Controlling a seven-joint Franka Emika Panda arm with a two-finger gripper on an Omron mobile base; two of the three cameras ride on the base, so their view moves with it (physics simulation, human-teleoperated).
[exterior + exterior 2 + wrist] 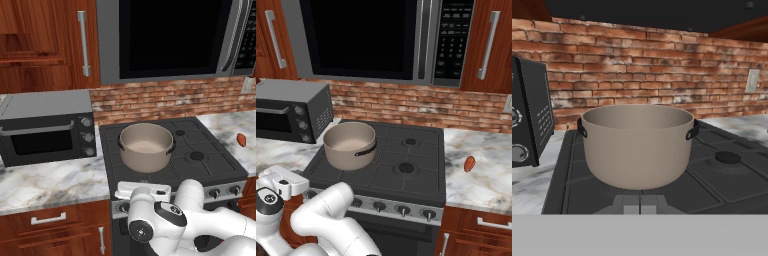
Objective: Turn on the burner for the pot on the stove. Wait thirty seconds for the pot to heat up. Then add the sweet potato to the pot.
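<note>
The stove (200, 150) occupies the lower centre of the left base view, with a steel front strip carrying a row of black knobs (403, 210). The toaster oven (47, 127) stands at centre left on the marble desk (50, 182), just beside the stove.

The pot (146, 146) sits upright on the burner (116, 172) at the stove's front left section, in the centre of the left base view and centre left of the right base view. Its inside is pale and nothing lies in it.

The end effector (640, 204) is at the bottom centre of the hand view, low at the stove's front edge and facing the pot wall. Its fingers are fully closed together and hold nothing.

The sweet potato (241, 139) lies on the desk at centre right of the left base view, just beside the stove and well apart from the pot.
</note>
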